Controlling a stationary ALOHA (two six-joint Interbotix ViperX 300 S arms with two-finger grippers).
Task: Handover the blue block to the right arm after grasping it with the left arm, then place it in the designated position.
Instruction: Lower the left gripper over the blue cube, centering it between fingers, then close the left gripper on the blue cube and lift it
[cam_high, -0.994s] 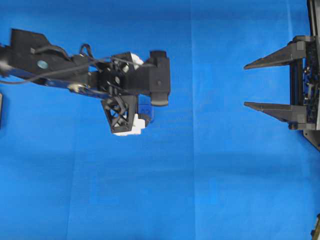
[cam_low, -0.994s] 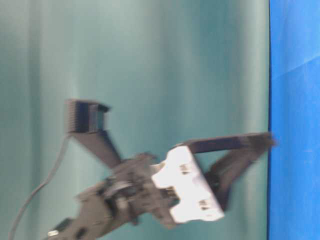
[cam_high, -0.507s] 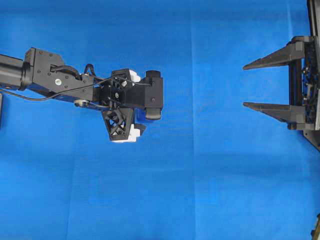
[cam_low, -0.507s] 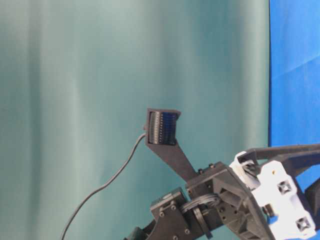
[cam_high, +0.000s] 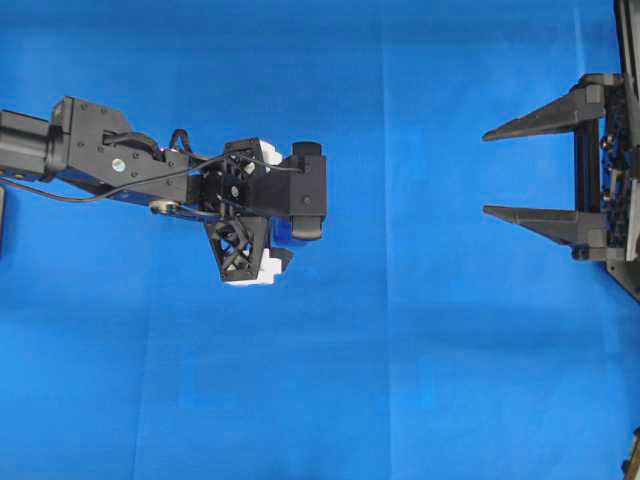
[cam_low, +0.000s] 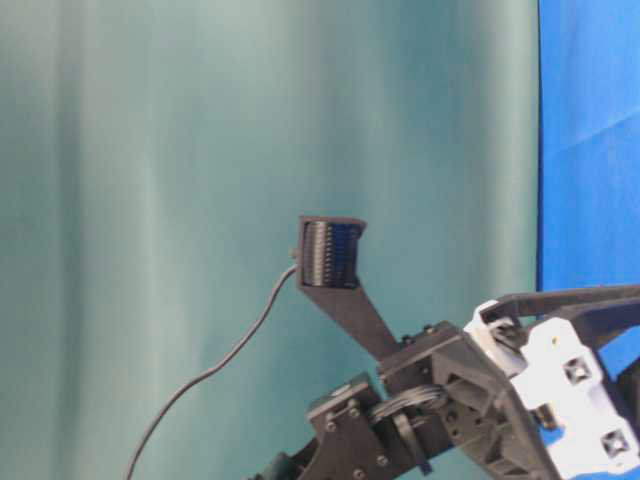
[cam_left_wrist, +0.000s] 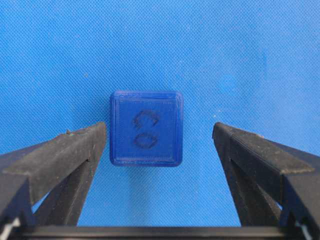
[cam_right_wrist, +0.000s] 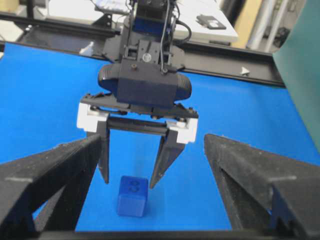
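Grasp not done: left pincer (cam_left_wrist: 160, 150) spread apart, straddling blue block (cam_left_wrist: 146, 128) on desk (cam_left_wrist: 250, 50); right pincer (cam_high: 520, 170) apart, well away. Handover, placement left.

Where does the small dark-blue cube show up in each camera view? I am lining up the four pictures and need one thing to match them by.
Overhead: the small dark-blue cube peeks out beneath the left gripper, left of centre.
Table-level: not in view.
Left wrist: centre, on the blue cloth between open fingers.
Right wrist: bottom centre, below the white-bracketed left gripper.
Shared landmark: that gripper's black fingers.
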